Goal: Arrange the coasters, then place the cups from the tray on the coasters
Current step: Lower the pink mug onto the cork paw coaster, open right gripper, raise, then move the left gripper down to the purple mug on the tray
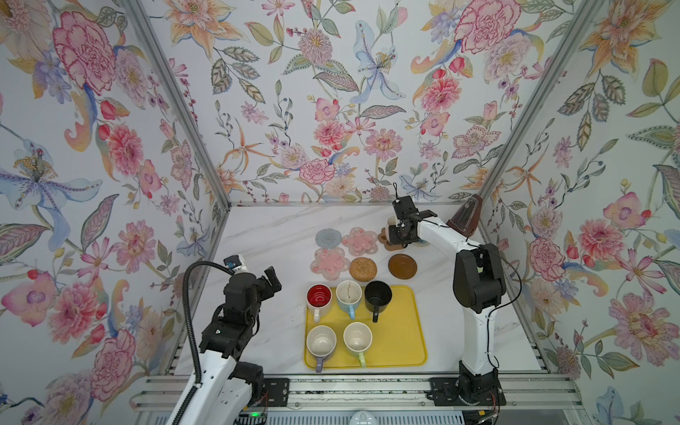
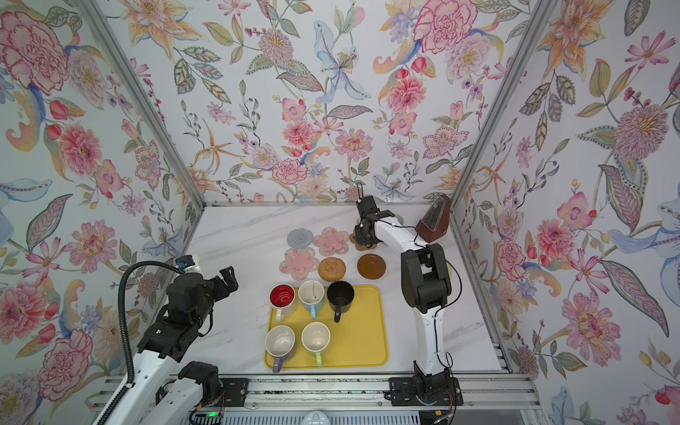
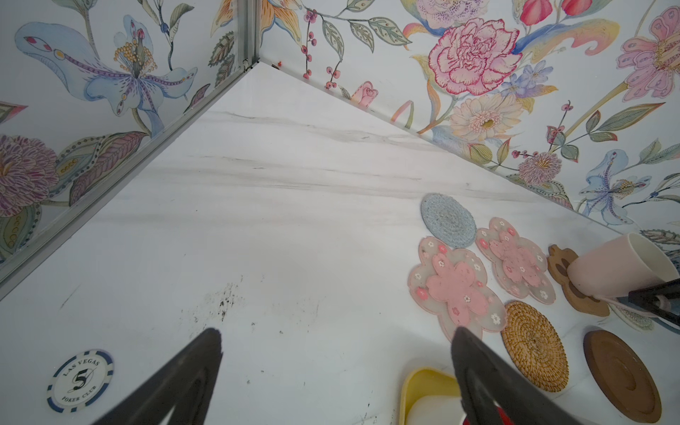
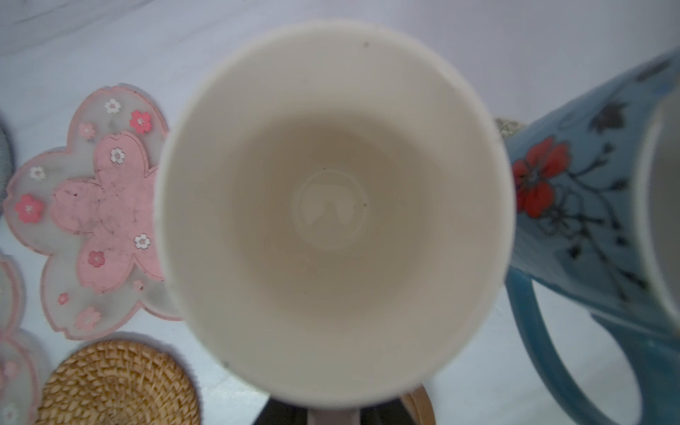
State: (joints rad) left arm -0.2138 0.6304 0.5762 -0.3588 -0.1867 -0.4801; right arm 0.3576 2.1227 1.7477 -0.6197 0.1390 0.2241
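We rest the pink cup (image 3: 622, 265) on the paw coaster (image 3: 583, 303), its mat; we cannot tell the right gripper's (image 1: 396, 232) grip, and the left gripper (image 3: 336, 335) is parked wide open

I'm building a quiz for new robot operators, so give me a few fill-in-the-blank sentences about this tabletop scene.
The flat yellow rectangular tray holds ___ mugs.
The pink ceramic mug rests on the flat brown coaster shaped like a ___.
On the tray, the ___ mug stands between the white mug with red inside and the black mug.
The left gripper hangs with fingers ___ and empty.
Missing words: five; paw; light blue; open.
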